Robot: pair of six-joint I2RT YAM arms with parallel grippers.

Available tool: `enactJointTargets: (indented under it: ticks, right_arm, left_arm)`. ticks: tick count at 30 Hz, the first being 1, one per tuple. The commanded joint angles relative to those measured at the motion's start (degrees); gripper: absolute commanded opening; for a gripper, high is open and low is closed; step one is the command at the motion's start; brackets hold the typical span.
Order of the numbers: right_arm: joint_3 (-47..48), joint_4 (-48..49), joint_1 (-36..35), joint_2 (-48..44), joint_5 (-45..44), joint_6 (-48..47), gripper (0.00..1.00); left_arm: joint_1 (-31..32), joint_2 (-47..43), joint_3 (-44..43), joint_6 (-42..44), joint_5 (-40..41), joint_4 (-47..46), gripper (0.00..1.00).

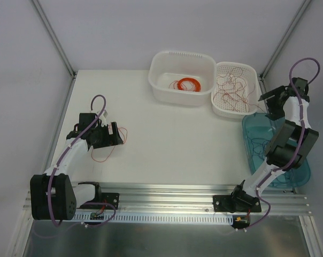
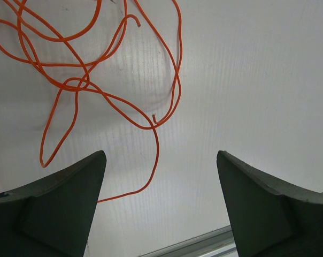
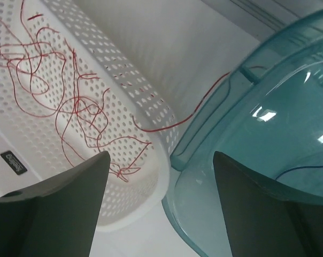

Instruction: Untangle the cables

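Cables, orange strands: thin flexible orange wires [image 2: 153, 126] lie in loose overlapping loops on the flat white table [image 2: 258, 80], on its left side, just ahead of the left gripper [image 2: 160, 155].
Cables, red strands: hair-thin red wires [image 3: 76, 110] sprawl in a tangle inside the white perforated plastic basket [image 3: 124, 69] at the table's far right. One strand crosses the basket's rim toward the tray beside it.
Cables, dark strands: thin dark wires [image 3: 298, 169] lie inside the translucent teal plastic tray [image 3: 247, 123], which sits just beside the basket on the near side.
Left gripper: jaws spread wide with nothing between them. It is low over the table. The orange loops lie beyond and to the left of its fingers, and one strand passes close by the left finger.
Right gripper [image 3: 161, 154]: jaws wide apart and empty, raised above the place where basket and tray meet.
White solid plastic tub [image 1: 161, 69]: stands against the basket's left side and holds a neat, tightly wound orange ring coil [image 1: 188, 84].
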State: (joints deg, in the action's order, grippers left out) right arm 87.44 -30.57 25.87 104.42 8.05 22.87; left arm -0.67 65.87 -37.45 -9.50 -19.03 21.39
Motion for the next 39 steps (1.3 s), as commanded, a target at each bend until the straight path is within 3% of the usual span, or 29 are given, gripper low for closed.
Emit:
enactJointTargets:
  ticks: [1, 6, 9, 21, 39]
  right_arm:
    - [-3.0, 4.2, -0.4, -4.8, -4.3, 12.4, 0.82]
    - [-7.2, 7.6, -0.6, -6.9, -7.1, 20.6, 0.75]
    - [-9.9, 11.1, -0.6, -7.7, -7.3, 26.5, 0.63]
    - [-7.2, 12.5, -3.7, -4.7, -12.4, 36.7, 0.52]
    - [-9.6, 12.8, -4.9, -2.1, -14.9, 42.0, 0.49]
  left_arm:
    - [0.5, -0.4, -1.5, 0.6, -1.0, 0.3, 0.86]
    - [0.5, -0.8, -1.3, 0.6, -1.0, 0.5, 0.86]
    - [0.5, -1.0, -1.3, 0.6, -1.0, 0.5, 0.86]
    - [0.5, -1.9, -1.0, 0.3, -0.4, 0.5, 0.86]
    - [0.5, -0.4, -1.5, 0.6, 0.1, 0.6, 0.86]
